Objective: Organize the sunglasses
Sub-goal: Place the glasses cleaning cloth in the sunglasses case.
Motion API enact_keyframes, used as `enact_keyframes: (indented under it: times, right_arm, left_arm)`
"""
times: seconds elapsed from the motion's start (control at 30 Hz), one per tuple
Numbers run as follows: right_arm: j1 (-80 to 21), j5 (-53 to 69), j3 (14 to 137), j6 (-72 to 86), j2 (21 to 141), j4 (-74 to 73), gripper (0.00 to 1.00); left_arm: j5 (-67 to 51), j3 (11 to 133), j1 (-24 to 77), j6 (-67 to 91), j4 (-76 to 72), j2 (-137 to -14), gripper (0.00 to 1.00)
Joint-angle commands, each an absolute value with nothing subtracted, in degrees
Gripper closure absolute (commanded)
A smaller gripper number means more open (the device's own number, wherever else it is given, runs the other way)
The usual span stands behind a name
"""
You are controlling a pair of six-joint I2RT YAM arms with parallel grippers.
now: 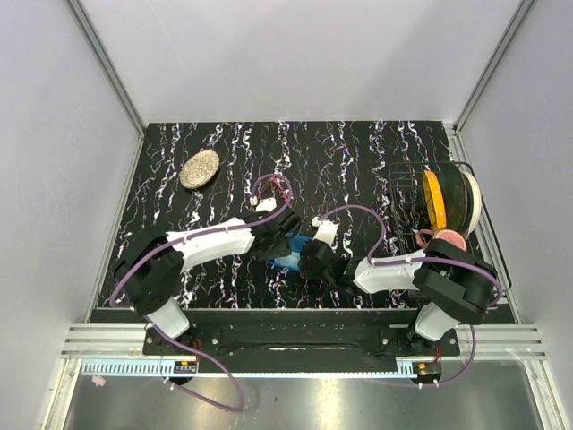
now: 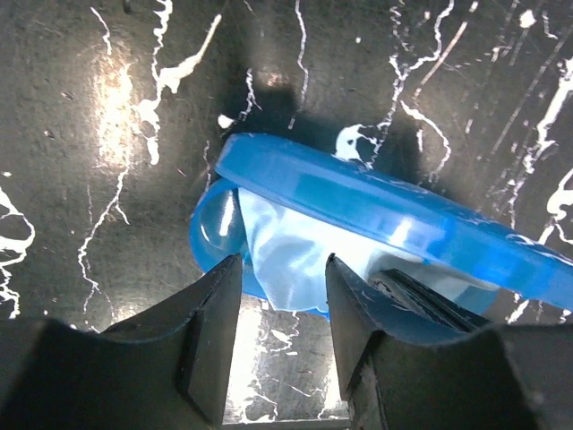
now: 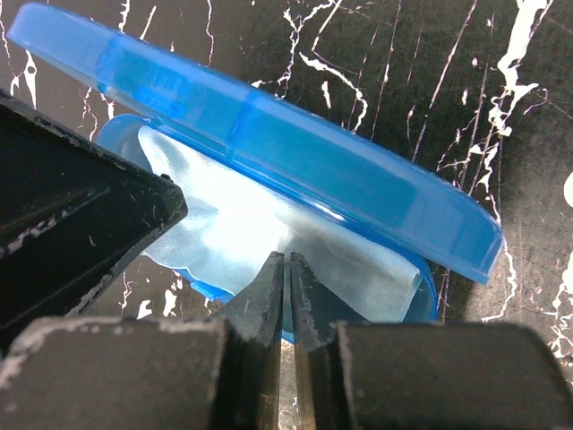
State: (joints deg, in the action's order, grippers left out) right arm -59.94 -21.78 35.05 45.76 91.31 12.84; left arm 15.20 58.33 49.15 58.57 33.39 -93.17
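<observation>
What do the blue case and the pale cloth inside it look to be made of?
The blue case: hard translucent plastic by the look, glossy; light passes through the lid and highlights run along its rim. The cloth: thin, soft fabric, probably microfibre, with a slight sheen; it folds and creases inside the case.

L arm (image 1: 210, 240) / R arm (image 1: 394, 269): white shells, blk joints | cables (image 1: 356, 207): purple | L hand (image 2: 282, 269) fingers (image 2: 210, 331): blk, scuffed, prob. plastic
</observation>
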Motion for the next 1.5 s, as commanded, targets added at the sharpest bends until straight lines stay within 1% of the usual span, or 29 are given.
enact_keyframes:
  times: [0.0, 0.17, 0.33, 0.63, 0.83, 0.9, 0.97, 1.0, 1.1, 1.47]
  right_arm:
    - [-60.29, -18.90, 31.82, 45.79, 95.36, 3.60, 0.88]
    - [-60.21, -18.90, 31.90, 45.70, 95.62, 3.60, 0.88]
    - [-60.21, -18.90, 31.90, 45.79, 95.71, 3.60, 0.89]
    - [-60.29, -18.81, 32.08, 45.88, 96.15, 3.52, 0.89]
    - [-60.29, -18.72, 32.26, 45.79, 96.59, 3.43, 0.89]
    - [-60.21, -18.72, 32.34, 45.79, 96.68, 3.43, 0.89]
    - [-60.29, -18.81, 32.43, 45.79, 96.68, 3.25, 0.89]
    - [-60.29, -18.90, 32.43, 45.79, 96.68, 3.25, 0.89]
    - [-60.29, -18.81, 32.52, 45.79, 96.94, 3.25, 0.89]
    - [-60.21, -18.98, 32.78, 46.23, 97.47, 2.64, 0.89]
  left_arm:
    - [14.68, 60.99, 48.08, 55.73, 34.72, -94.39, 0.54]
    - [12.05, 60.82, 47.72, 53.79, 33.14, -95.97, 0.55]
    - [11.16, 59.94, 47.20, 53.53, 32.08, -96.68, 0.59]
    - [9.40, 59.68, 47.02, 53.17, 31.73, -98.70, 0.59]
    - [9.14, 60.38, 46.93, 52.56, 31.99, -100.19, 0.57]
    - [9.05, 60.64, 46.85, 52.47, 31.99, -100.28, 0.61]
    - [9.05, 60.82, 46.85, 52.30, 31.99, -100.02, 0.67]
    - [9.05, 61.17, 46.93, 52.21, 31.99, -99.85, 0.73]
    - [9.14, 61.87, 46.85, 51.86, 31.99, -98.88, 0.80]
    - [10.72, 64.95, 46.93, 50.80, 35.68, -95.89, 0.82]
